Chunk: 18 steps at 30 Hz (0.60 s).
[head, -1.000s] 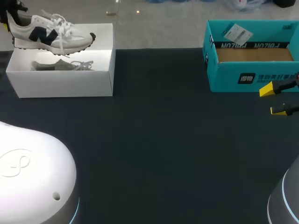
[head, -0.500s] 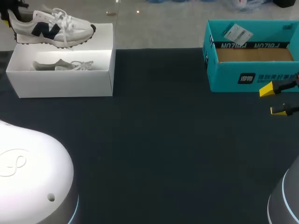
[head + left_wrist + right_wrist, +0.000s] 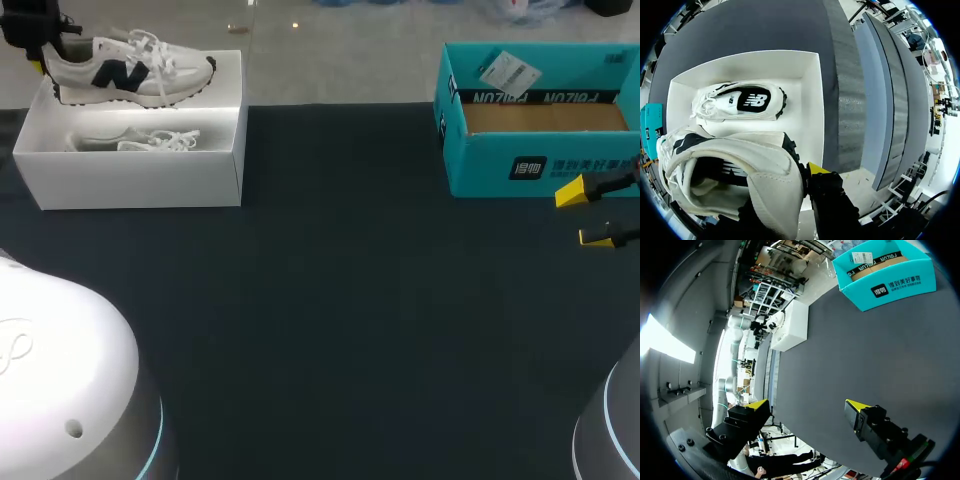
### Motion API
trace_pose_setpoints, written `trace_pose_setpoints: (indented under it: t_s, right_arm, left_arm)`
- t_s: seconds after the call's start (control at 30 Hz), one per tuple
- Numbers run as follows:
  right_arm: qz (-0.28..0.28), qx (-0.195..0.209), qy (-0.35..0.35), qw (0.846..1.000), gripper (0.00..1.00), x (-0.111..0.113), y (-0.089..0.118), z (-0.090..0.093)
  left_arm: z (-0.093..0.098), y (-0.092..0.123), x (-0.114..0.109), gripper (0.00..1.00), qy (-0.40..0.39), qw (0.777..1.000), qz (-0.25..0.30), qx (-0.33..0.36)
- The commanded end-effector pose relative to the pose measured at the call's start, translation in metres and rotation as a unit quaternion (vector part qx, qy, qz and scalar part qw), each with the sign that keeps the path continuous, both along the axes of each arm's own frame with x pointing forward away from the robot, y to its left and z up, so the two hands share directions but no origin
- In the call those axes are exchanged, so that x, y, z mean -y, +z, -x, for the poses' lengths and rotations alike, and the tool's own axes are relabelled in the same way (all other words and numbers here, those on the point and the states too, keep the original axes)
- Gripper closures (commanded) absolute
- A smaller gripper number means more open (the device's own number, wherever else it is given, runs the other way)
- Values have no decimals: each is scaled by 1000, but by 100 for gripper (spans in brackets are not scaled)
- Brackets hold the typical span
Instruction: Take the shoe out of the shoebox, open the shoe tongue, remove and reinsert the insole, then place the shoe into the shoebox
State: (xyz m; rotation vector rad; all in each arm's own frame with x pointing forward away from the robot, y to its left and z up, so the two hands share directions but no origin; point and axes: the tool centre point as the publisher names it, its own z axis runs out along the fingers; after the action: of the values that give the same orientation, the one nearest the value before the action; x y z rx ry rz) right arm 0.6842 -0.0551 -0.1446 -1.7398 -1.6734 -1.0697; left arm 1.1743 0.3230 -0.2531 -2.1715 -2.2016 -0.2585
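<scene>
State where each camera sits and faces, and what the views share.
Head view: above and behind, looking down on the table; left gripper holding the shoe, right gripper open.
Left wrist view: left wrist, looking down past the shoe into the shoebox; one yellow tip.
Right wrist view: right wrist, looking across the table; both tips.
All share the shoebox.

Lettering on teal box [image 3: 480,165], shoe [image 3: 130,75]

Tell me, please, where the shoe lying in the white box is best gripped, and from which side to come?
Probably the heel end, from straight above. The boxed shoe lies sole down inside the white shoebox, whose walls bar a sideways approach; the heel is a narrow part to pinch. The left gripper holds the lifted shoe by its heel likewise.
</scene>
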Motion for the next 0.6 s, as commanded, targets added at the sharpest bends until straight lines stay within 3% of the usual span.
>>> trace_pose_setpoints:
  t_s: [0.03, 0.6]
  right_arm:
    - [1, 0, -1, 1000, 0, 0, 0, 1]
    - [1, 0, -1, 1000, 0, 0, 0, 1]
  left_arm:
    - [-15, -20, -3, 100, -3, 1000, 6, -6]
    - [-53, -90, -1, 100, 9, 1000, 9, 2]
